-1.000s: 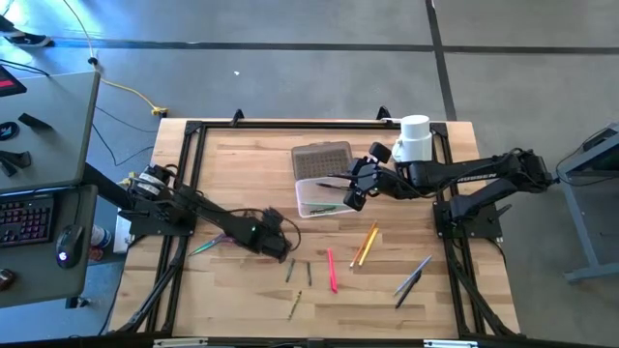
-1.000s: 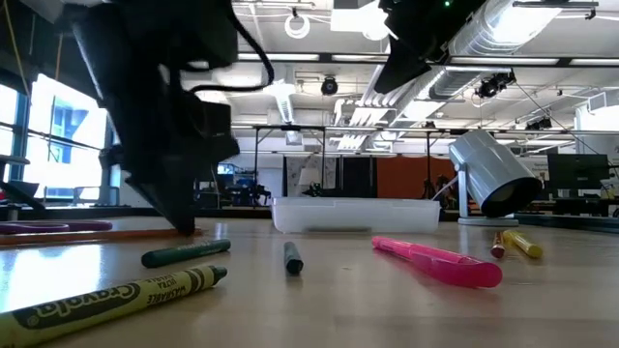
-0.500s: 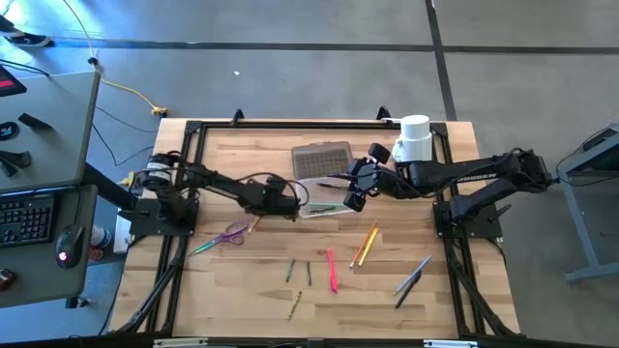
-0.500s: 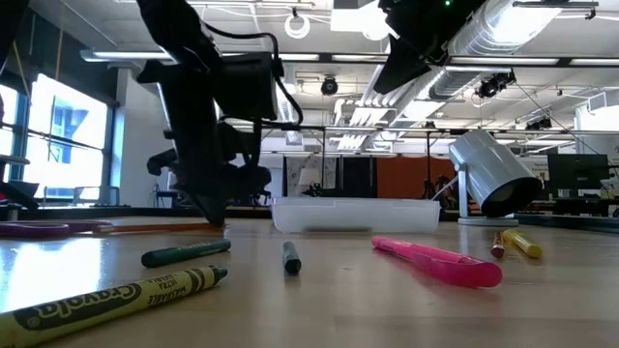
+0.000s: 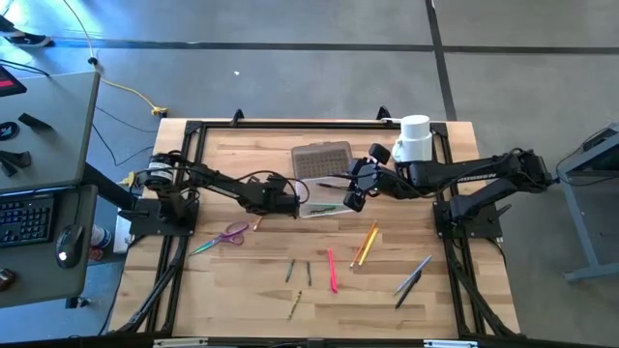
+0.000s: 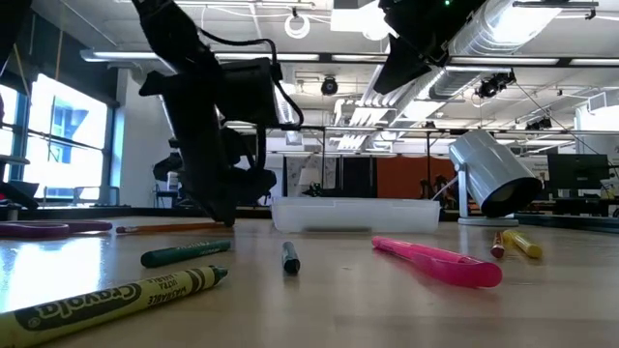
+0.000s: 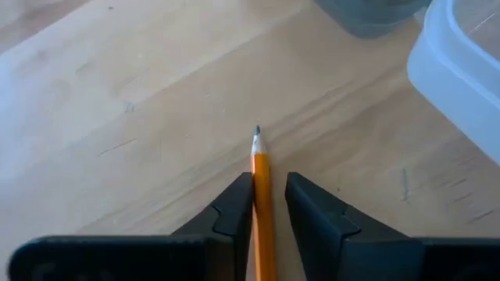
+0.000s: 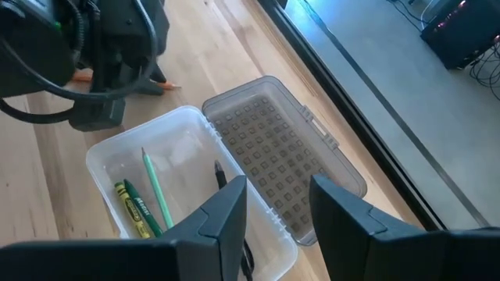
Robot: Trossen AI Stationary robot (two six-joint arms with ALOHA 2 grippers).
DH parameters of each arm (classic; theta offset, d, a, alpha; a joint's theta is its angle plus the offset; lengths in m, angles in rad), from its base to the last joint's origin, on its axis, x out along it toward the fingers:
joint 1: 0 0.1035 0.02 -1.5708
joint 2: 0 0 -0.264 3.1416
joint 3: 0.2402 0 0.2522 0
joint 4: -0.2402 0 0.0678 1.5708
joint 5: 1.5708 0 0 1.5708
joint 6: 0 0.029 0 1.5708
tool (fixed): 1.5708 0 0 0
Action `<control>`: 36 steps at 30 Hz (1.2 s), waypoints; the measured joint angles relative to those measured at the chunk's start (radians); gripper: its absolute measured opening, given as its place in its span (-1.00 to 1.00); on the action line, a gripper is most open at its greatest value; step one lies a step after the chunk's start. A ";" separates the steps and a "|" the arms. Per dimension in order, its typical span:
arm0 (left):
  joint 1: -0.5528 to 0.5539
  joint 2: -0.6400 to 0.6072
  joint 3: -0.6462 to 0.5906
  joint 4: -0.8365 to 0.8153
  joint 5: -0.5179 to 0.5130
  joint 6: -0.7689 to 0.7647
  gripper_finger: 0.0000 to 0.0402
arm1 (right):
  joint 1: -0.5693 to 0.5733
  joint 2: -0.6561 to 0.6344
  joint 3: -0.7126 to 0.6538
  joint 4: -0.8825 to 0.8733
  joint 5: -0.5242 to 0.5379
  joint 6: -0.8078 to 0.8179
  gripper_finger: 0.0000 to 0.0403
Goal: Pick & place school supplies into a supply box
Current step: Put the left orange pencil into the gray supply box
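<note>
At centre-left of the high view the scissors (image 5: 233, 233) lay on the table (image 5: 232, 290); just right of them the left gripper (image 5: 290, 202) sat low beside the box (image 5: 324, 196), its fingers (image 7: 234, 211) apart, an orange pencil (image 7: 262, 199) lying in the gap; the box stood at centre with its lid (image 5: 322, 160) open and crayons inside; right of it the right gripper (image 5: 352, 189) hovered over the box's edge, fingers parted and empty; loose pens lay lower right.

Left tool (image 7: 269, 195) low with fingers slightly parted; right tool (image 8: 277, 203) raised, fingers apart.
</note>
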 joint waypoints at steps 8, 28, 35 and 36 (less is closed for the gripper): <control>-0.077 -0.002 -0.196 0.270 -0.191 -0.233 -0.33 | 0.000 0.000 0.000 0.000 0.000 -0.008 -0.37; -0.109 -0.001 -0.305 0.529 -0.255 -0.055 -0.71 | 0.000 0.000 0.000 0.000 0.001 -0.052 -0.37; -0.108 -0.022 -0.293 0.531 -0.248 0.008 -0.83 | 0.000 0.000 0.000 0.000 0.000 -0.016 -0.37; -0.107 -0.038 -0.288 0.527 -0.233 0.024 -0.82 | 0.000 0.000 0.000 0.000 0.000 -0.008 -0.37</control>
